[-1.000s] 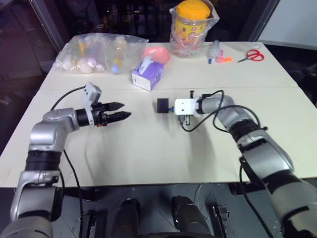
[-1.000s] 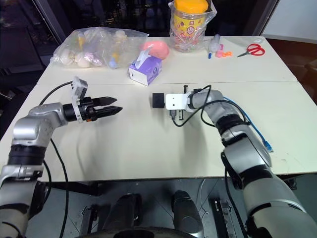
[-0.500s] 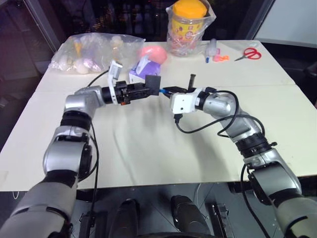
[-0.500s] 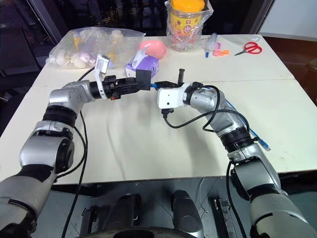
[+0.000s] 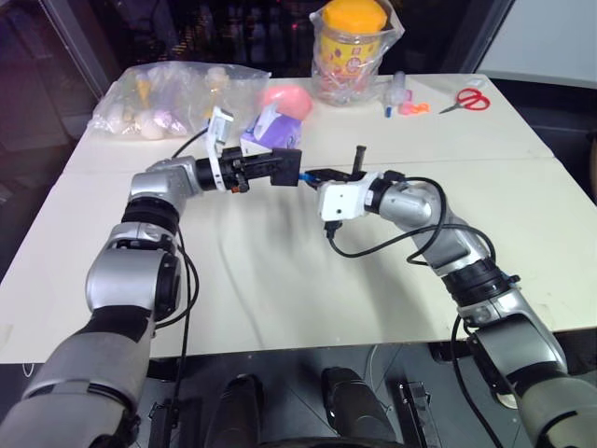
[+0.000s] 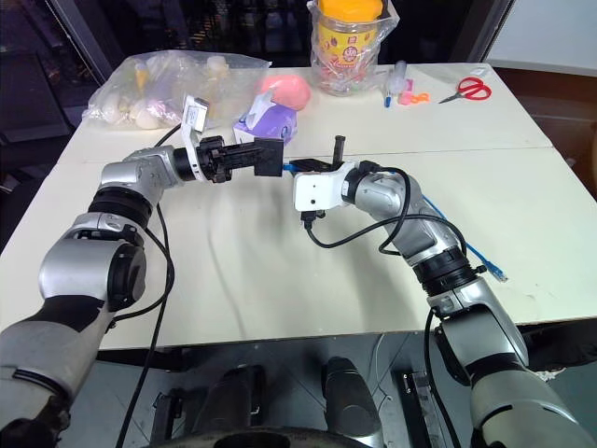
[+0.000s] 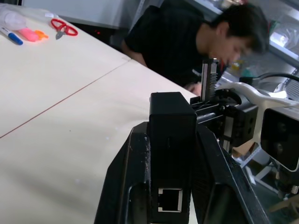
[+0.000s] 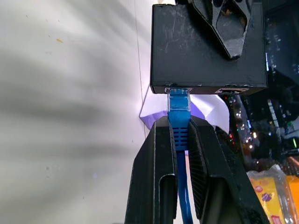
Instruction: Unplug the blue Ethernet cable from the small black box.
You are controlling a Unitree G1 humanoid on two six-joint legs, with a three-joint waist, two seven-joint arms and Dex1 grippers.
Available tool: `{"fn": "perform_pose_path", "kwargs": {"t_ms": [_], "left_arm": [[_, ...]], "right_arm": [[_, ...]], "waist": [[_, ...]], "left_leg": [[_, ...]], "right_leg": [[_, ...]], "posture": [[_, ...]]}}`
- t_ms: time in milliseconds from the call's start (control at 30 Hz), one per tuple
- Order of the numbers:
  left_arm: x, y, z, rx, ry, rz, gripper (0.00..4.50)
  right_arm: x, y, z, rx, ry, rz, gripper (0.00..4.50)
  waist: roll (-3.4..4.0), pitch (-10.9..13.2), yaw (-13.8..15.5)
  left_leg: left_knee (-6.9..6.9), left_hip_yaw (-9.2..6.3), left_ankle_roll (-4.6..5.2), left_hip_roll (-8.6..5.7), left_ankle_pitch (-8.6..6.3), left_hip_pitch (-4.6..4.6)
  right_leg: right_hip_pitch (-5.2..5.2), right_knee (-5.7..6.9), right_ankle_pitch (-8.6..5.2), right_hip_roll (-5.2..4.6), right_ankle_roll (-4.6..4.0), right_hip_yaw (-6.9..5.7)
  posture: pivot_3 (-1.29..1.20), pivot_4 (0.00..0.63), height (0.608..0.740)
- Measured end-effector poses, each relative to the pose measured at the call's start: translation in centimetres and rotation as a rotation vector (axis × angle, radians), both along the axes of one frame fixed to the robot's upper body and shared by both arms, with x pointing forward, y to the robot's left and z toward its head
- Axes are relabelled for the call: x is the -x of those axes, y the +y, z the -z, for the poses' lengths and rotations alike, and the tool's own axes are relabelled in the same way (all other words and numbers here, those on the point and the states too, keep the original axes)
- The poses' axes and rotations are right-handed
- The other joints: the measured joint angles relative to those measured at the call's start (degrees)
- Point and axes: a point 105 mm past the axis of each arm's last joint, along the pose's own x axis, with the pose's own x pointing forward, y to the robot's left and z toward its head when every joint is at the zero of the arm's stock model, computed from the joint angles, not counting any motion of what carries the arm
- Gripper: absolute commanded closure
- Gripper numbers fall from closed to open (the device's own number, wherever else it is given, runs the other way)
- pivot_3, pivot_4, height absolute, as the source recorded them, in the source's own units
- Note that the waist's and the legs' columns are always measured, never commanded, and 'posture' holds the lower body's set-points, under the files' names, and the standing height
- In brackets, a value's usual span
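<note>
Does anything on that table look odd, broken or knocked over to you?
Nothing looks spilled or broken. The one unusual sight: the small matte black box is off the white table, in mid-air between both grippers, with the bright blue Ethernet cable plugged into it.

Lab: cluttered white table

One black box, one blue cable, two grippers: left, right. Beyond them: one tissue box, one jar, one scissors, one plastic bag, one person.
</note>
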Motion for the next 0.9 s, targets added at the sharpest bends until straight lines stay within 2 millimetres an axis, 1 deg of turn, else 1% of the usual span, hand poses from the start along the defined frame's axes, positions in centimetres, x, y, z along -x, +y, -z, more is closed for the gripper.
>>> {"fn": "perform_pose_path", "kwargs": {"t_ms": [67,133,167,233,267,300,333,367,400,433,467,500,533,567,600,667,700,767,900], "left_arm": [[0.0,0.0,0.0,-0.001,0.000,-0.001,4.00],[-0.1,0.0,0.0,0.000,0.001,-0.005,4.00],[-0.1,-0.1,0.0,0.009,0.001,-0.009,4.00],[-0.2,-0.2,0.0,0.019,0.006,-0.018,4.00],[-0.2,-0.4,0.0,0.029,0.010,-0.020,4.00],[-0.2,-0.4,0.0,0.030,0.010,-0.019,4.00],[-0.2,-0.1,0.2,0.047,0.023,-0.030,4.00],[-0.2,-0.5,0.3,0.070,0.040,-0.023,4.00],[-0.1,-0.5,0.2,0.124,0.078,-0.022,4.00],[-0.1,-0.2,0.1,0.165,0.102,-0.027,4.00],[-0.1,-0.2,0.1,0.196,0.124,-0.025,4.00],[0.0,-0.4,-0.2,0.242,0.152,-0.011,4.00],[0.1,-0.7,-0.4,0.278,0.173,0.001,4.00],[0.2,-0.9,-0.8,0.323,0.196,0.016,4.00],[0.3,-1.0,-1.2,0.366,0.220,0.028,4.00],[0.7,-1.1,-2.1,0.424,0.249,0.067,4.00],[1.0,-1.2,-2.5,0.437,0.254,0.089,4.00],[1.9,-1.7,-2.6,0.456,0.275,0.142,4.00],[3.7,-2.7,-1.6,0.457,0.349,0.218,4.00]], "right_arm": [[0.0,0.0,0.0,0.008,-0.005,0.001,4.50],[0.0,0.0,0.0,0.011,0.000,0.002,3.57],[0.1,0.1,0.0,0.010,0.005,0.001,3.21],[0.7,0.0,0.2,0.009,0.010,-0.006,2.24],[0.9,-0.4,0.4,0.010,0.013,0.006,1.67],[1.0,-0.5,0.4,0.010,0.014,0.008,1.26],[0.9,-1.8,0.9,0.007,0.033,0.055,1.01],[1.1,-3.1,0.8,-0.076,0.077,0.118,1.01],[2.4,-4.7,0.5,-0.382,0.242,0.193,1.01],[3.4,-5.3,0.6,-0.618,0.392,0.212,1.01],[4.2,-5.3,0.8,-0.783,0.526,0.196,1.01],[5.3,-5.1,0.5,-0.974,0.679,0.147,1.01],[6.2,-4.7,0.0,-1.110,0.786,0.084,1.01],[7.5,-4.0,-1.0,-1.226,0.900,-0.022,1.01],[8.9,-3.3,-2.0,-1.310,0.999,-0.134,1.01],[10.8,-2.8,-3.3,-1.431,1.115,-0.277,1.01],[11.0,-2.9,-3.4,-1.478,1.144,-0.286,1.01],[10.6,-3.4,-3.1,-1.552,1.171,-0.245,1.01],[10.2,-3.6,-3.2,-1.623,1.182,-0.223,1.01]], "waist": [[0.00,0.00,0.01],[0.00,0.00,0.05],[0.00,0.00,0.07],[0.00,0.00,0.13],[0.00,0.00,0.25],[0.00,0.00,0.32],[0.00,0.00,0.38],[-0.02,0.00,0.35],[-0.08,-0.03,0.97],[-0.08,-0.03,1.35],[-0.05,-0.01,1.31],[-0.04,-0.01,1.37],[-0.04,0.00,1.38],[-0.03,0.00,1.38],[-0.04,0.00,1.38],[-0.04,-0.01,1.38],[-0.04,-0.01,1.38],[-0.03,-0.02,1.38],[-0.03,-0.01,1.37]], "left_leg": [[0.00,0.00,0.00,0.00,0.00,0.00],[0.00,0.00,0.00,0.00,0.00,0.00],[0.00,-0.01,0.00,0.00,0.00,-0.01],[0.00,-0.02,0.00,0.00,0.00,-0.02],[0.00,-0.03,0.00,0.00,0.00,-0.04],[0.01,-0.03,0.00,-0.01,0.00,-0.05],[0.02,-0.02,0.00,-0.03,0.00,-0.10],[0.01,-0.03,0.00,-0.03,0.00,-0.14],[-0.03,-0.23,0.04,-0.02,-0.02,-0.14],[-0.05,-0.28,0.04,0.02,-0.02,-0.19],[-0.03,-0.29,0.04,0.04,-0.02,-0.20],[0.01,-0.31,0.04,0.05,-0.02,-0.28],[0.04,-0.32,0.04,0.05,-0.02,-0.29],[0.04,-0.33,0.04,0.05,-0.02,-0.29],[0.06,-0.33,0.04,0.06,-0.02,-0.25],[0.04,-0.33,0.04,0.05,-0.03,-0.16],[0.05,-0.31,0.04,0.05,-0.03,-0.09],[0.06,-0.24,0.04,0.04,-0.03,-0.05],[0.01,-0.24,0.04,0.05,-0.03,-0.07]], "right_leg": [[0.00,0.00,0.00,0.00,0.00,0.00],[0.00,0.00,0.00,-0.01,0.00,0.00],[0.00,0.00,0.00,0.00,0.00,-0.01],[0.00,-0.01,-0.01,0.00,0.01,-0.01],[0.00,-0.01,-0.01,-0.02,0.02,-0.03],[0.00,-0.02,-0.02,-0.02,0.03,-0.03],[-0.03,-0.02,-0.02,-0.04,0.03,-0.02],[-0.09,-0.02,-0.01,-0.04,0.03,-0.02],[-0.02,0.02,-0.09,0.00,-0.01,-0.15],[-0.09,0.09,-0.10,0.03,-0.05,-0.17],[-0.10,0.12,-0.10,0.04,-0.06,-0.18],[-0.15,0.13,-0.09,0.01,-0.07,-0.21],[-0.15,0.15,-0.08,0.00,-0.08,-0.22],[-0.13,0.14,-0.07,-0.04,-0.09,-0.24],[-0.07,0.12,-0.06,-0.05,-0.10,-0.25],[0.03,0.03,-0.07,-0.05,-0.11,-0.26],[0.09,0.02,-0.07,-0.06,-0.12,-0.25],[0.09,0.02,-0.08,-0.07,-0.12,-0.20],[0.04,0.04,-0.08,-0.04,-0.11,-0.18]], "posture": [[0.00,0.150,0.740],[0.00,0.150,0.740],[0.00,0.150,0.740],[0.00,0.150,0.740],[0.00,0.150,0.740],[0.00,0.150,0.740],[0.00,0.150,0.740],[0.00,0.150,0.740],[0.00,0.150,0.740],[0.00,0.150,0.740],[0.00,0.150,0.740],[0.00,0.150,0.740],[0.00,0.150,0.740],[0.00,0.150,0.740],[0.00,0.150,0.740],[0.00,0.150,0.740],[0.00,0.150,0.740],[0.00,0.150,0.740],[0.00,0.150,0.740]]}}
